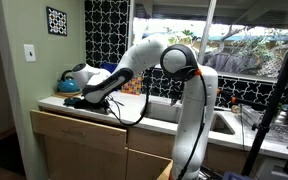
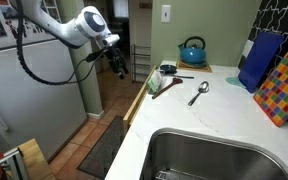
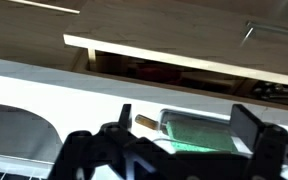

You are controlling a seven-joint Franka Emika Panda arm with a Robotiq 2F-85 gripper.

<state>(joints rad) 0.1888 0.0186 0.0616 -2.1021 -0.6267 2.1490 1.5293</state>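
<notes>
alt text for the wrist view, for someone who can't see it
An open black claw spans the bottom edge, fingers spread wide; between them in the frame sits a green object beside the handle end of a wooden spoon, on a white surface. Above it runs a pale wooden strip with a dark gap beneath.

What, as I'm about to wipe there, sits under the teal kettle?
The kettle stands on a wooden board; its edges show, but the middle is covered by the kettle.
</notes>
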